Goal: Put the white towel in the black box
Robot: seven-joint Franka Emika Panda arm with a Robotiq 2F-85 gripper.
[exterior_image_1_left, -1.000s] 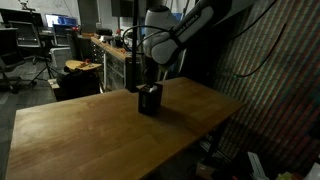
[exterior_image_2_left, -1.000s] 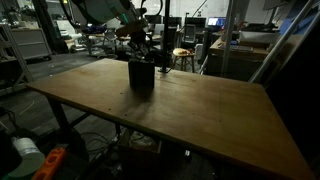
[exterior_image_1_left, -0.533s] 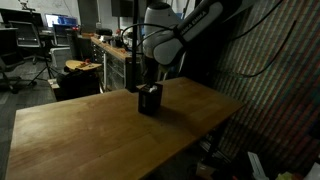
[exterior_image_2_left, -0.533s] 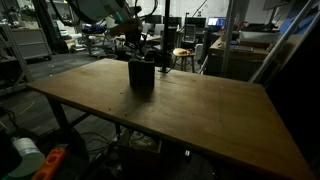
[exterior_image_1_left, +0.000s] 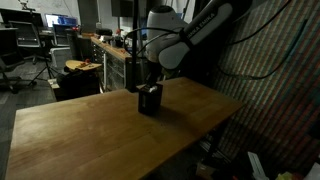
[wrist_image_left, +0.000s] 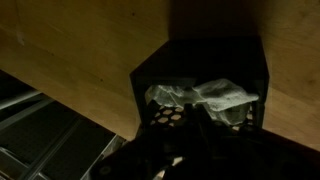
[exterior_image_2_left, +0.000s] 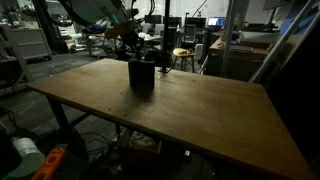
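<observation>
Wrist view: white towel (wrist_image_left: pixel 215 100) bunched inside black box (wrist_image_left: pixel 200 55) on desk (wrist_image_left: pixel 90 40), at 12 o'clock from gripper (wrist_image_left: pixel 192 135). Jaws closed; whether they pinch cloth is unclear. Likely tamping the bulky towel down.

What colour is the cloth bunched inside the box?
The towel is white, clearest in the wrist view, inside the black box.

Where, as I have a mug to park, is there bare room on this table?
In both exterior views the table shows bare wood from the black box out to the near edge and to both sides. It is crowded only at the box, near the robot's edge: the gripper reaches down into it and the white towel lies inside.
</observation>
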